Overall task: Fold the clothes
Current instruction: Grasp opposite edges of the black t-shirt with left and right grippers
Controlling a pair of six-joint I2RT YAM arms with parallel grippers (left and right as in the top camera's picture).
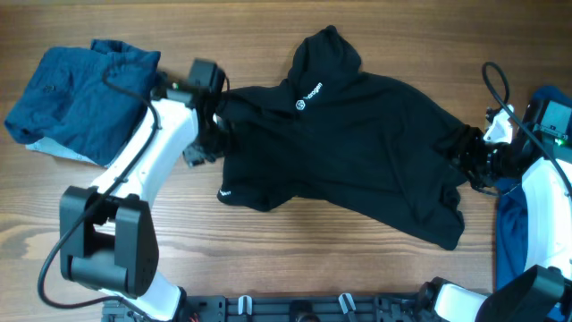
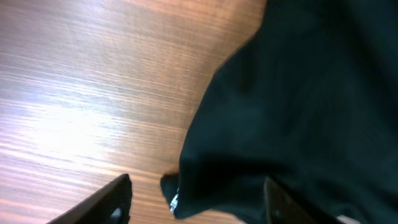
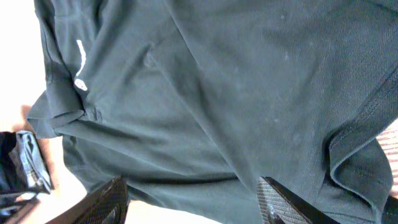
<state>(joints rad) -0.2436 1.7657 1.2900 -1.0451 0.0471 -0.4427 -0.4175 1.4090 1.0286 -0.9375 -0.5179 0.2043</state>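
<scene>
Over black garment [image 1: 357, 152] | left pincer [image 2: 197, 200] spread | right pincer [image 3: 193, 202] spread

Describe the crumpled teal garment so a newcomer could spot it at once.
On the wooden table, a large black fabric garment with a white logo fills the middle. Beyond the white left arm, in the far left corner, lies the crumpled teal-blue fabric garment. It is darker and duller than the bright blue garment at the right edge, which the right arm partly hides.
</scene>
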